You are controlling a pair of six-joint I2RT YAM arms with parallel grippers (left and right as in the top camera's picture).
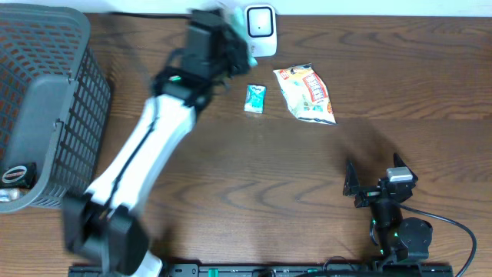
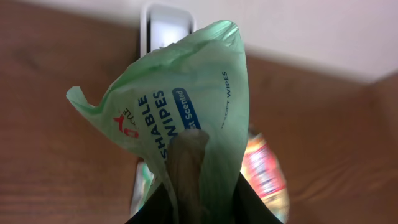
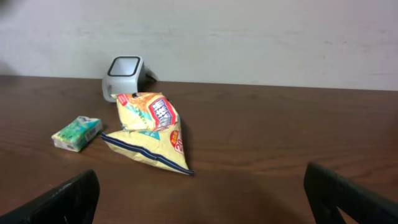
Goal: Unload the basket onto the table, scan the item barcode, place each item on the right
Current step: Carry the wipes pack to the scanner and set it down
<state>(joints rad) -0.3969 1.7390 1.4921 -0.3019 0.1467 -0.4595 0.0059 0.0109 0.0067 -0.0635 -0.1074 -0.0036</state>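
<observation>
A green wipes packet (image 2: 180, 99) fills the left wrist view, and my left gripper (image 2: 193, 211) is shut on its lower end. From overhead, the left gripper (image 1: 233, 37) holds the packet (image 1: 246, 48) at the back of the table, right beside the white scanner (image 1: 261, 25). The scanner (image 2: 166, 25) shows just behind the packet's top edge. The arm is blurred with motion. My right gripper (image 1: 370, 183) sits open near the front right with nothing between its fingers (image 3: 62, 199).
A yellow chips bag (image 1: 307, 94) and a small green tissue pack (image 1: 254, 98) lie in front of the scanner. A grey mesh basket (image 1: 61, 46) stands at the left, with a small dark item (image 1: 19, 175) inside.
</observation>
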